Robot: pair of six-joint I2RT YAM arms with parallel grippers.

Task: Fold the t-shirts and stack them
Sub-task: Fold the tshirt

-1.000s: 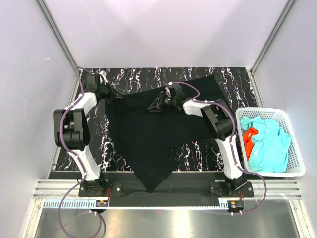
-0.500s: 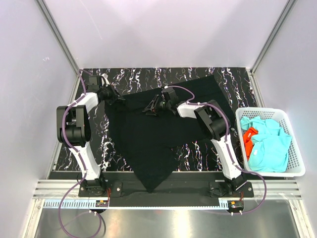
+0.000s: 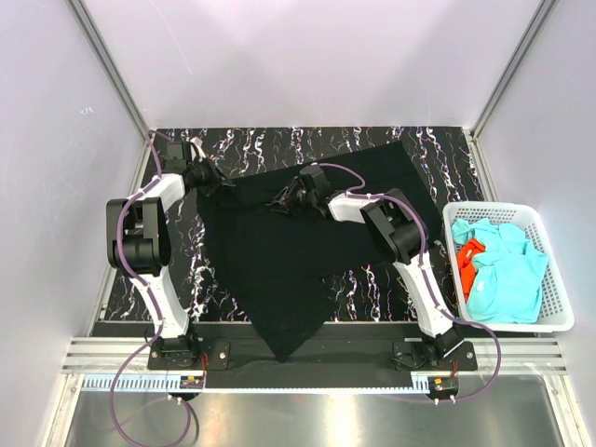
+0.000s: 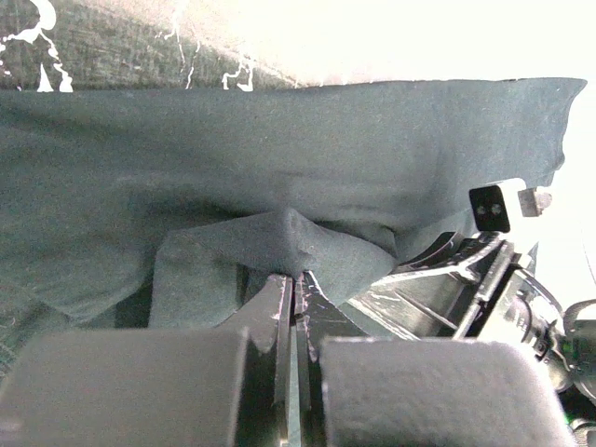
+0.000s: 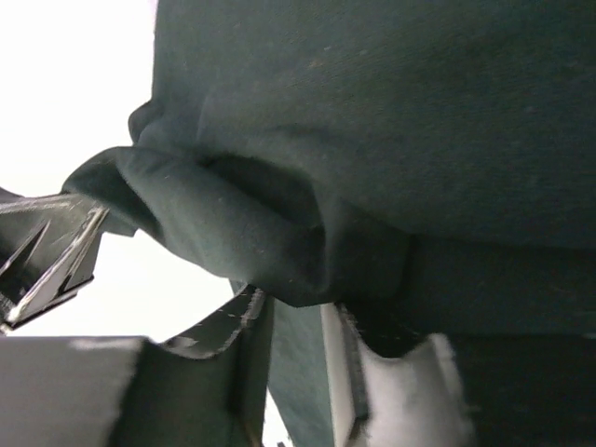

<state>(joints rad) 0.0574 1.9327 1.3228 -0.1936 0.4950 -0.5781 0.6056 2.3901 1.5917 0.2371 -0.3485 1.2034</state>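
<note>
The large black t-shirt, surely limp and light, sprawls below and between both tools, best taken by bunched edges, as the right gripper clamps a thick roll and the left gripper pinches a thin fold.

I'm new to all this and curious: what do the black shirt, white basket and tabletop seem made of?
The black shirt: soft matte cloth; it bunches and folds. The basket: white plastic, probably, with lattice holes. The table: black with white marble-like veins; stone or print, unclear.
</note>
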